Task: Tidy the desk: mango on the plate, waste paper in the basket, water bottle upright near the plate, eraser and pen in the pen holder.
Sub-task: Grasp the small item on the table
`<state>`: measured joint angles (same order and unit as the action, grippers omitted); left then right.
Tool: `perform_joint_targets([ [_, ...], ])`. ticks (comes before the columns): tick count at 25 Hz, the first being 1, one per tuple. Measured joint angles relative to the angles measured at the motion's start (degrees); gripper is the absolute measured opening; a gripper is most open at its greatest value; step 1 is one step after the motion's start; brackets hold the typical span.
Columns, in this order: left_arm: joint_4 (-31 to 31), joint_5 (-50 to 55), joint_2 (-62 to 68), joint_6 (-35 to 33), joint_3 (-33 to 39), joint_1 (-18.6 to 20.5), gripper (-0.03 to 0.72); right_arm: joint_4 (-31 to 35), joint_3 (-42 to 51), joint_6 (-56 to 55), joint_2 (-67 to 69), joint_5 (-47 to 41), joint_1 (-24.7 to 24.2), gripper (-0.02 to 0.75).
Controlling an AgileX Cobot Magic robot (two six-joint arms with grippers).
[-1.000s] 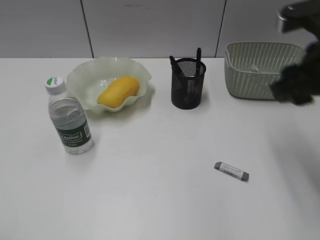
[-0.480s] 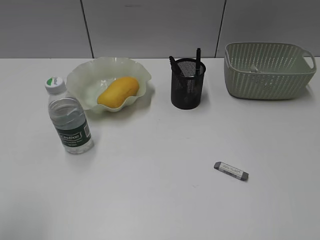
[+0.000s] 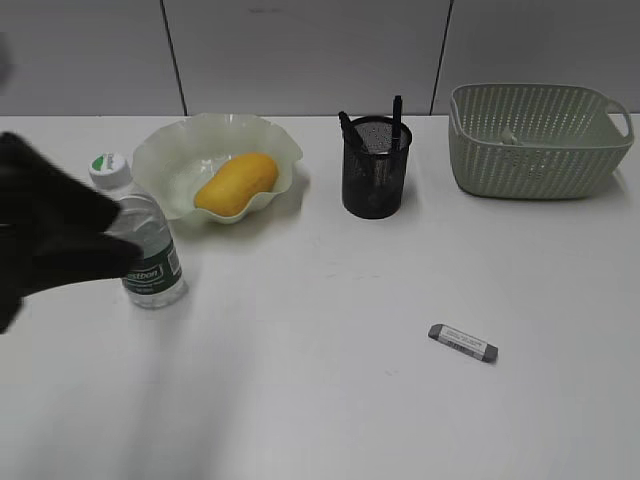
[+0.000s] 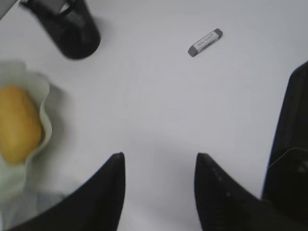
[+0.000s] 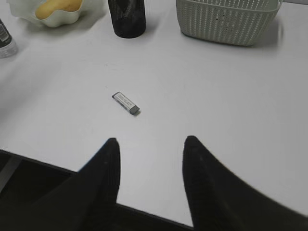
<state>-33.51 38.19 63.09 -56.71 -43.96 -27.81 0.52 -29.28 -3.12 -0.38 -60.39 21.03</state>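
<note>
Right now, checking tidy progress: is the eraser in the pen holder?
Out. The eraser lies flat on the desk, apart from the pen holder.

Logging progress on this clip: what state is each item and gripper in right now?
Mango: in the plate.
Bottle: upright, capped, beside the plate.
Pen holder: upright, pens inside.
Eraser: flat on the desk, outside the holder.
Basket: upright; something pale inside.
Left gripper: open, empty.
Right gripper: open, empty.

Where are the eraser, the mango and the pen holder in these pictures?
eraser (image 3: pixel 463 342), exterior view, middle of its grey body.
mango (image 3: pixel 236 184), exterior view, centre of the yellow fruit in the plate.
pen holder (image 3: pixel 375 180), exterior view, front of the black mesh wall.
</note>
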Motion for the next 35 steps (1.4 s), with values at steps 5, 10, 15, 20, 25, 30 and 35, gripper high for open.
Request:
perform_joint_targets([
  [5,9.69,-10.35,20.19,-3.70,-12.26,-17.18,0.352,0.15,0.00,0.20,0.00,0.31,0.00,0.328],
  [10,11.67,-6.80,41.28,-4.18,-27.60,-23.65,0.352,0.19,0.00,0.20,0.00,0.31,0.00,0.318],
  [15,12.11,-0.52,55.65,-8.33,-40.62,-25.16,0.352,0.19,0.00,0.25,0.00,0.39,0.00,0.316],
  [20,10.50,-1.61,62.49,-9.70,-48.89,-25.62,0.352,0.19,0.00,0.25,0.00,0.39,0.00,0.316],
  [25,9.67,-2.50,66.82,-9.88,-51.16,-25.62,0.352,0.19,0.00,0.25,0.00,0.45,0.00,0.315],
  [30,8.54,-4.46,69.53,-9.88,-51.36,-25.62,0.352,0.19,0.00,0.25,0.00,0.45,0.00,0.315],
  [35,7.74,-5.55,70.20,-9.88,-51.36,-25.62,0.273,0.19,0.00,0.25,0.00,0.45,0.00,0.314],
])
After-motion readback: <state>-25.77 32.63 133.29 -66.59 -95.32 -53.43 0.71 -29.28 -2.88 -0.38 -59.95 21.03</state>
